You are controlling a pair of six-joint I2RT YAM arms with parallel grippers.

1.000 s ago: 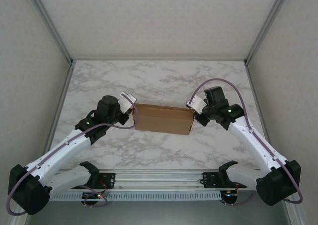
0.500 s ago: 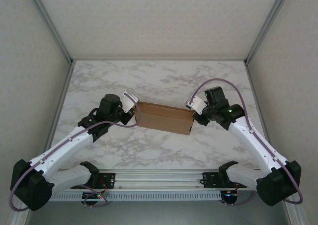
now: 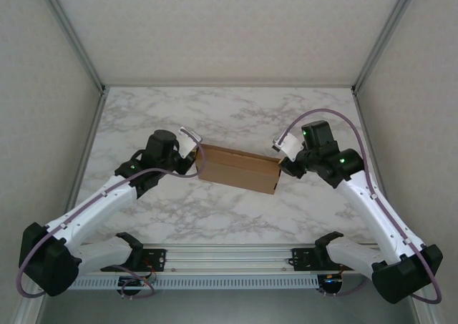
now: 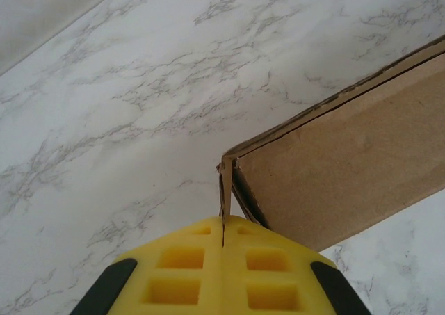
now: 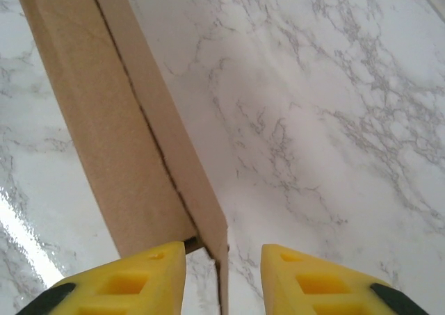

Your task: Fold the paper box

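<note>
One paper box (image 3: 237, 169), still open, folding not done | left hand (image 4: 222, 221) clamps its corner | right hand (image 5: 222, 256) part-open astride opposite edge

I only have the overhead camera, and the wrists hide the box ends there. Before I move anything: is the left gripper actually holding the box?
Observer: Yes. In the left wrist view, the left gripper is shut on a thin cardboard edge at the corner of the box.
Operator: And the right one, is it clamped too?
Observer: No. In the right wrist view, the right gripper is open. The thin end edge of the box stands in the gap between its jaws and is not clamped.
</note>
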